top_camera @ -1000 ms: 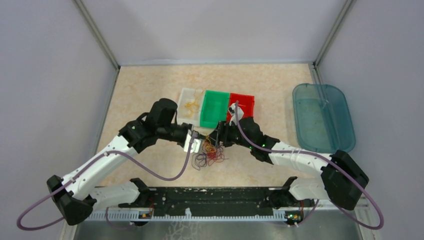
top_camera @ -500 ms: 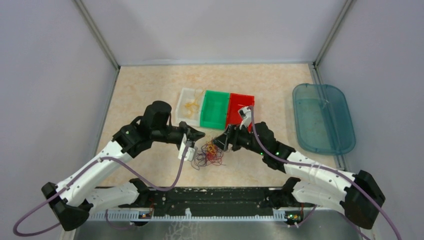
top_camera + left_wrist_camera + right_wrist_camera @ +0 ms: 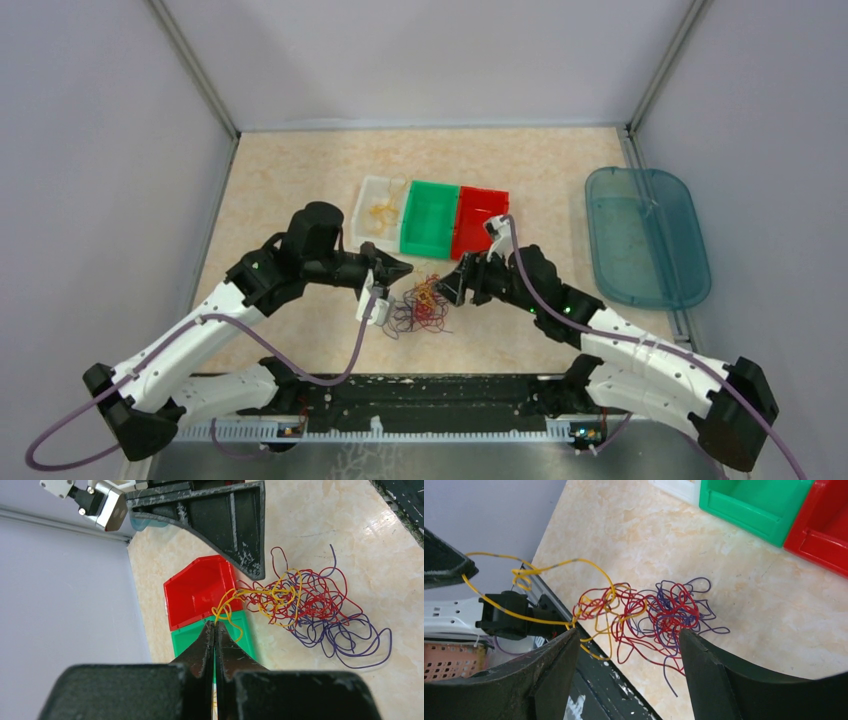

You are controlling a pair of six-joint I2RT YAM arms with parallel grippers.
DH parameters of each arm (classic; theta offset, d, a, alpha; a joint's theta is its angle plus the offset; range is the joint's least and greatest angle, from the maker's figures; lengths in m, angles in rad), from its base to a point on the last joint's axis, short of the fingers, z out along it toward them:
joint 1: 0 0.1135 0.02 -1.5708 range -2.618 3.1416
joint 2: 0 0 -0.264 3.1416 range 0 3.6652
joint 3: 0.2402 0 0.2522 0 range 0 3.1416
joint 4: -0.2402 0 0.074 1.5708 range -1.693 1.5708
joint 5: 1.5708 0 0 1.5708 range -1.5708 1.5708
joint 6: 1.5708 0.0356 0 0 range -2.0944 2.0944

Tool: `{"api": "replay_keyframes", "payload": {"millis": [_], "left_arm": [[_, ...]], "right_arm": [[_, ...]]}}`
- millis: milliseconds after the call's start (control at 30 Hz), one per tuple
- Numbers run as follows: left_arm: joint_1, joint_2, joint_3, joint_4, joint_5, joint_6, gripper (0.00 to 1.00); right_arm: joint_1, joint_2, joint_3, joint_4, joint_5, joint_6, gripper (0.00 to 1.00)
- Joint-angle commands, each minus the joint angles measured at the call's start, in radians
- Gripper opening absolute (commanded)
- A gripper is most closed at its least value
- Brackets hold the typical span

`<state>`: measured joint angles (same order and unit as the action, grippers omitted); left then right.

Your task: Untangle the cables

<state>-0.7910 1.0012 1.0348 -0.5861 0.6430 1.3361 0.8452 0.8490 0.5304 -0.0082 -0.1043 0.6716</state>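
The table has a pale beige, marbled top with a faint gloss, and it is closed in on three sides by plain grey-lilac walls, with bare metal posts running up the two far corners. A black rail along the near edge carries both arm bases. Near the middle, three small bins sit touching in a row: a white bin on the left with a few yellow-orange threads in it, a green bin in the centre and a red bin on the right. Well apart, by the right wall, lies a translucent teal tray. The cables form a loose knot of red, yellow and dark purple wire on the bare table, just in front of the green bin and between the two arms. The left claw is pressed together on a yellow cable, which rises from the heap to its tips and lifts some of the red cable with it. The right claw hangs beside the heap on its right with its jaws standing wide apart and nothing between them; in its own view the tangle shows through the gap.
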Motion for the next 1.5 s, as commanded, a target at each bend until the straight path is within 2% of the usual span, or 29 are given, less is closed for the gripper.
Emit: {"api": "replay_keyframes", "payload": {"millis": [0,433,700,1033,1167,1233,1333,1467], "left_arm": [[-0.01,0.0,0.031,0.025,0.057,0.017,0.0],[-0.019,0.0,0.048,0.066,0.066,0.005,0.0],[-0.019,0.008,0.226,0.089,0.063,-0.015,0.0],[-0.019,-0.019,0.385,0.138,0.04,0.005,0.0],[-0.019,-0.017,0.433,0.23,0.007,0.057,0.0],[-0.019,-0.019,0.428,0.289,-0.021,0.147,0.0],[-0.019,-0.025,0.379,0.487,-0.066,0.247,0.0],[-0.019,0.006,0.383,0.74,-0.108,0.276,0.0]], "right_arm": [[-0.004,0.066,0.087,0.104,0.02,-0.014,0.73],[-0.004,0.279,0.099,0.315,0.042,0.037,0.71],[0.024,0.432,0.029,0.424,0.126,0.074,0.69],[0.033,0.484,-0.009,0.446,0.176,0.099,0.68],[0.032,0.483,-0.013,0.442,0.175,0.104,0.68],[0.036,0.478,-0.015,0.447,0.166,0.105,0.68],[0.048,0.469,-0.014,0.446,0.169,0.094,0.68],[0.064,0.45,-0.013,0.431,0.185,0.077,0.69]]}}
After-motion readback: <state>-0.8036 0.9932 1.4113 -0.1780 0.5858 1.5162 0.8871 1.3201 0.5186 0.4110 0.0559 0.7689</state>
